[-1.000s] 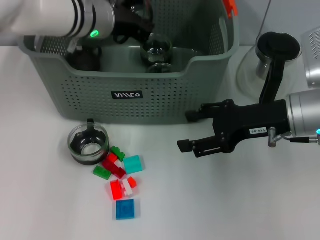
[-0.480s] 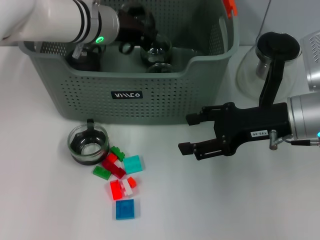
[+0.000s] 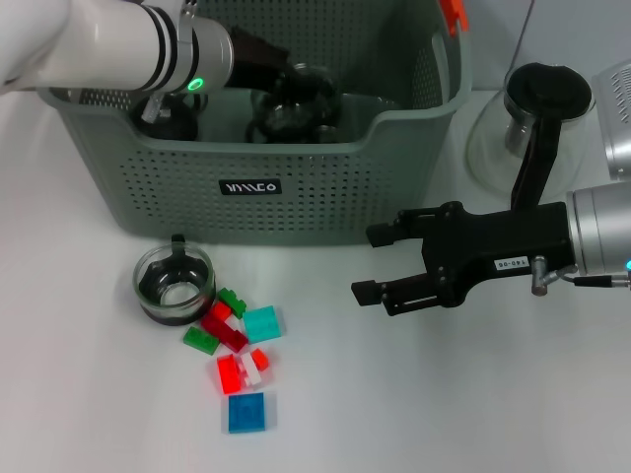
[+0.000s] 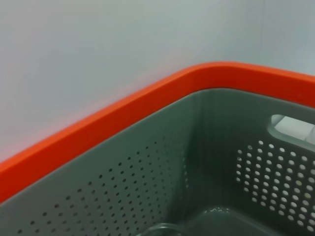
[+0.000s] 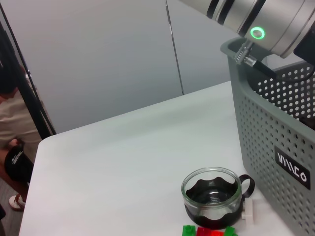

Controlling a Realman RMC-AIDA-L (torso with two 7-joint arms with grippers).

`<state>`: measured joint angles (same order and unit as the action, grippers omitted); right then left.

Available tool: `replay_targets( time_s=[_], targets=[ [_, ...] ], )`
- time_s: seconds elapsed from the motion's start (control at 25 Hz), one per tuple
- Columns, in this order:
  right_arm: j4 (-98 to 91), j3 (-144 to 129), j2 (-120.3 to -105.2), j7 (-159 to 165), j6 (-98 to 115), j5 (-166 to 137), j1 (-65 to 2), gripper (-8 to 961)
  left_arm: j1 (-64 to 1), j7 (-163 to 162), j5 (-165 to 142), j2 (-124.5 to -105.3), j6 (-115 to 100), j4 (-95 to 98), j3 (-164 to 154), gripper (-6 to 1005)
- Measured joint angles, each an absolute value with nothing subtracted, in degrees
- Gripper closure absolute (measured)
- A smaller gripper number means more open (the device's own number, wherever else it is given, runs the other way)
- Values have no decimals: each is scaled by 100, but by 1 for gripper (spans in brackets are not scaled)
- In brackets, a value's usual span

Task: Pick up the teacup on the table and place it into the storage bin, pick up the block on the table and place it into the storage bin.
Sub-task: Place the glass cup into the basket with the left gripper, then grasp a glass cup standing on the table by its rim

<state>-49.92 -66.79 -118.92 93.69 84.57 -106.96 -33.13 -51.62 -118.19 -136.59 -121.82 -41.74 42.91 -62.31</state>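
Fingers of the right gripper [image 3: 367,261] stand spread, holding nothing, just off the storage bin's [image 3: 246,187] front right corner, unmoved over the last half second. One glass teacup [image 3: 175,286] sits on the table [image 3: 493,394] just before the bin's front wall, toward its left end. Loose blocks, among them a teal block [image 3: 262,323] and a blue block [image 3: 246,412], lie beside that cup, farther from the bin. Left gripper [image 3: 281,84] is down inside the bin, having pushed further along its floor since a second ago; whether its fingers are spread cannot be told. Glassware [image 3: 296,108] in the bin has shifted with it. Judgement: one deposit appears under way; cup and blocks outside remain outstanding.
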Motion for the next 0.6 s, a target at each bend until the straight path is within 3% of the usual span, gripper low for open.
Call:
replay_targets(
  time_s=[0.32,0.6],
  targets=[
    [-4992,-6679,-11892,9369,8486,-10695,-3307,101,-5131,-12161,-13669,-12097,-4613,4446,-6223,438],
    [-4992,-6622,-11882,9369,8508,-10691,-3297,101,-4538,-12811,-13646,-12153,-5545,6311,-6180,268]
  ],
)
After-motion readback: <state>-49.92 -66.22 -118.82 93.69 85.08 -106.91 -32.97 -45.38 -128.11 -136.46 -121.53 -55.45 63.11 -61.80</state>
